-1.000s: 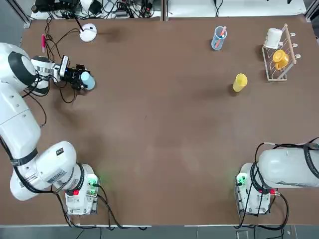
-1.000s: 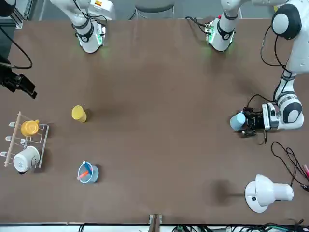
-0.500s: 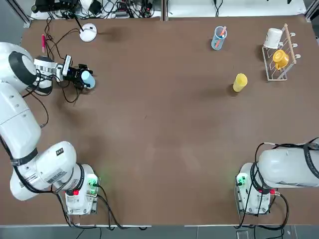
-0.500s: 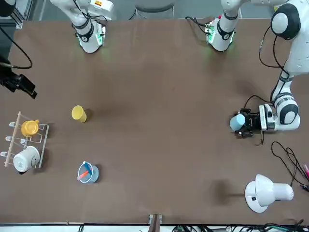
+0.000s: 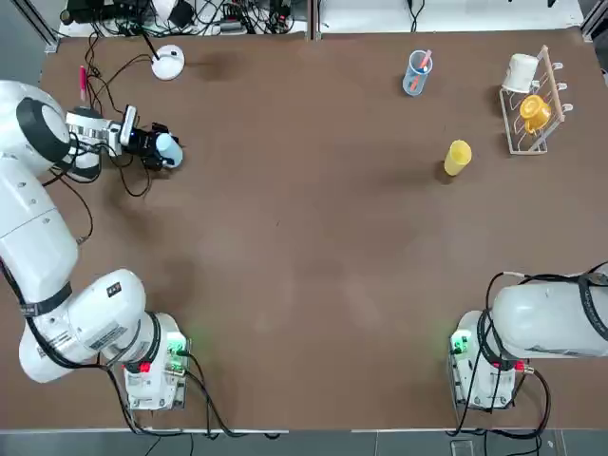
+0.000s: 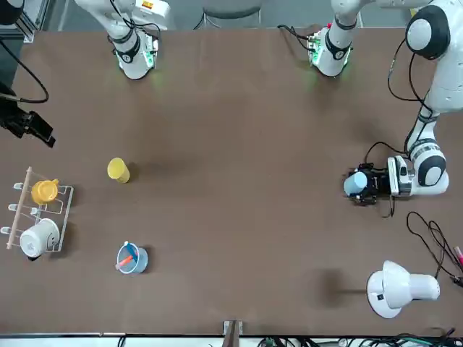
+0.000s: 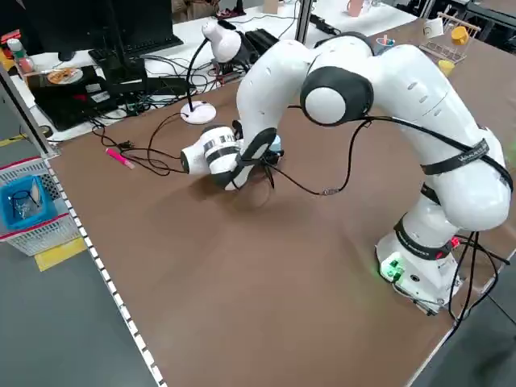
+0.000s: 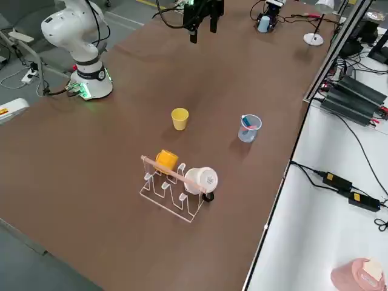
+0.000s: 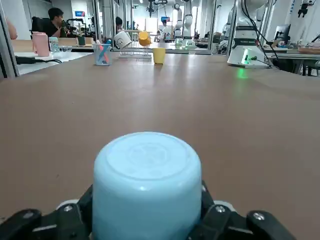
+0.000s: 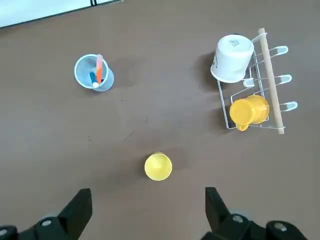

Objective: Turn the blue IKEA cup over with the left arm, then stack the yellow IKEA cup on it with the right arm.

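Now at counter's ten o'clock: left gripper (image 5: 152,146) jaws pinching the blue IKEA cup (image 5: 168,148), base-up; best lowered level before release.

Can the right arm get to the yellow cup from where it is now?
Probably yes. The right gripper hangs open high above the yellow IKEA cup, which stands alone on bare table, nothing between them.
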You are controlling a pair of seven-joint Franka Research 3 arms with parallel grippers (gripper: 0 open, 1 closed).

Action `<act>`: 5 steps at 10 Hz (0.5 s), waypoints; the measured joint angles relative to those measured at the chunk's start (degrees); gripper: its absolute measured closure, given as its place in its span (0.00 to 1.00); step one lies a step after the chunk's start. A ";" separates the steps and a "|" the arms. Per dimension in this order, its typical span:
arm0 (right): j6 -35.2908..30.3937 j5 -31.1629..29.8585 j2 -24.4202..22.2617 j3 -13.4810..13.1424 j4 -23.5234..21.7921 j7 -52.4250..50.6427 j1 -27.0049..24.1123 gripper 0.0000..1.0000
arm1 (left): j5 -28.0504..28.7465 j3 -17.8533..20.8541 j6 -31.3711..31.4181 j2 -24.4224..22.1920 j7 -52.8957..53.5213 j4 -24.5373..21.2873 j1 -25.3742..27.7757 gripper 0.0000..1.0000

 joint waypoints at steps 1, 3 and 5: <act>0.00 0.00 0.00 0.00 0.00 0.00 0.00 0.00 | 0.00 -0.07 0.03 -0.03 0.03 0.24 0.00 0.26; 0.00 0.00 0.00 0.00 0.00 0.00 0.00 0.00 | 0.00 -0.23 0.03 -0.45 0.03 0.64 0.00 0.29; 0.00 0.00 0.00 0.00 0.00 0.00 0.00 0.00 | 0.01 -0.69 0.01 -2.36 0.02 1.04 -0.63 0.29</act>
